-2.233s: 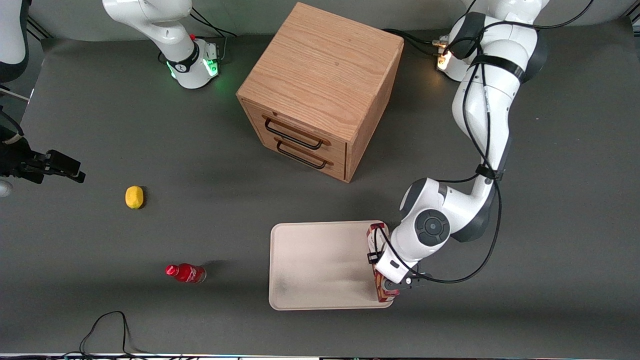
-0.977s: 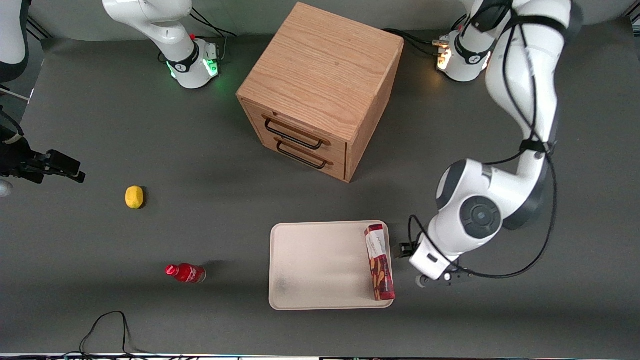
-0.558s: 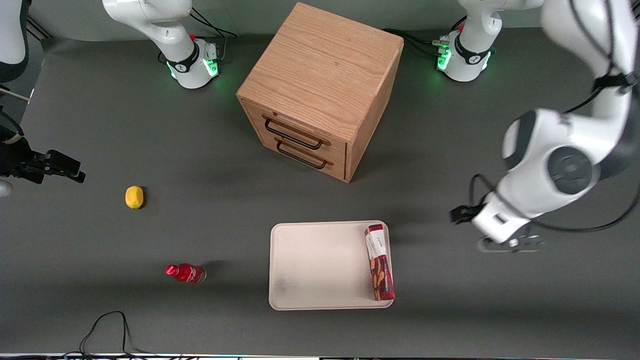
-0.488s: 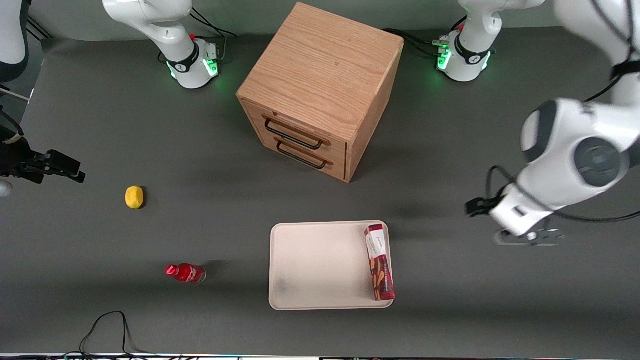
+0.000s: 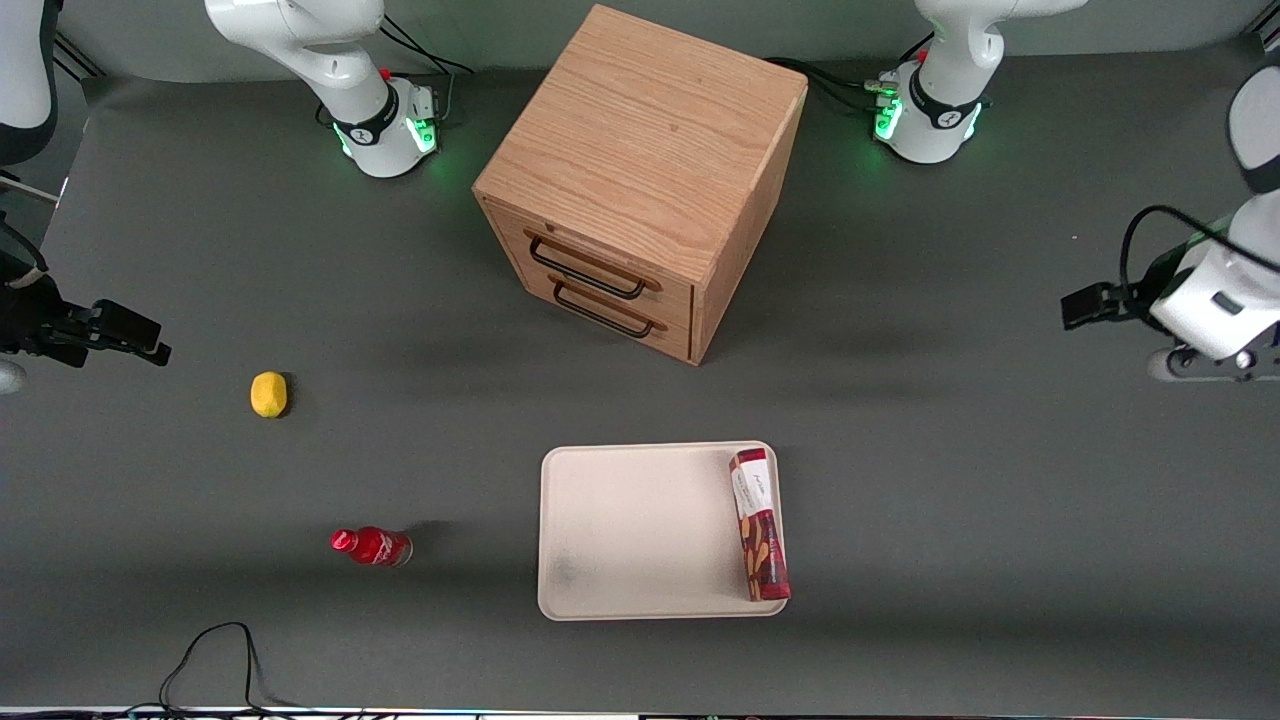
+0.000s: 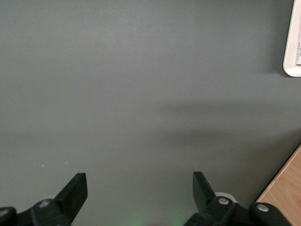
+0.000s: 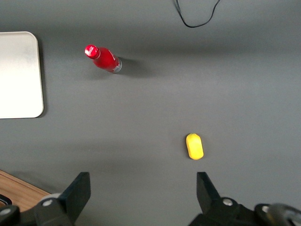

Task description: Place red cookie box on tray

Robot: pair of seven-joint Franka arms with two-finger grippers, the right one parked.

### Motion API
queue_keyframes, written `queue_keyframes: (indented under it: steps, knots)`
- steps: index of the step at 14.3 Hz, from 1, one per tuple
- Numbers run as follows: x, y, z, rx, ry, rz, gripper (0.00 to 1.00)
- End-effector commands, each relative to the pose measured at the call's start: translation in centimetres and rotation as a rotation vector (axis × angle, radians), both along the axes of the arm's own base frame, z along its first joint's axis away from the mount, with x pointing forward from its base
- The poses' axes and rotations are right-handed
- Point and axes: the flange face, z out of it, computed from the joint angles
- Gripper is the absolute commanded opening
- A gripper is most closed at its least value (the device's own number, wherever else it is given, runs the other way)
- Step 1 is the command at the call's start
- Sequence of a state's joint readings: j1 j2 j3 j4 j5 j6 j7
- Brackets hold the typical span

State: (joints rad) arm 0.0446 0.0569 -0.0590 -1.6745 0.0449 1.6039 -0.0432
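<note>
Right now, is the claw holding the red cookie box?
No, the open claw hangs over bare table; the red cookie box lies on the tray.

The end effector (image 6: pixel 138 197) hangs toward the working arm's end of the desk, cut off at the front view's edge — fingers visible there. In the left wrist view, the tray's (image 6: pixel 292 42) corner, a bit of the box and the cabinet's corner show.

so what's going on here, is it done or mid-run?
Looks done. The red cookie box lies flat on the tray, along the edge toward the working arm's end of the table, with nothing holding it. The left arm's claw is open and empty, up over bare table well toward that same end. The wooden drawer cabinet stands farther from the front camera than the tray; a small red bottle and a yellow object lie toward the parked arm's end.
</note>
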Motion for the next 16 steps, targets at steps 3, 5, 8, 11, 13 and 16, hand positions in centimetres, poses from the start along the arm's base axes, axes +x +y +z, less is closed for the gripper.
queue_keyframes:
  steps: [3,5,8,11,13,16]
  knots:
    - [-2.9,1.0,3.5,-0.044,-0.031,0.031,1.00]
    - [-2.8,1.9,4.3,-0.047,-0.030,0.049,1.00]
    - [-2.4,1.1,3.7,-0.042,0.010,0.039,1.00]
    - [-2.6,-0.9,4.1,-0.023,0.021,0.069,1.00]
    - [-3.0,-2.1,4.3,-0.006,0.036,0.104,1.00]
    - [-3.0,-1.9,4.5,-0.014,0.040,0.109,1.00]
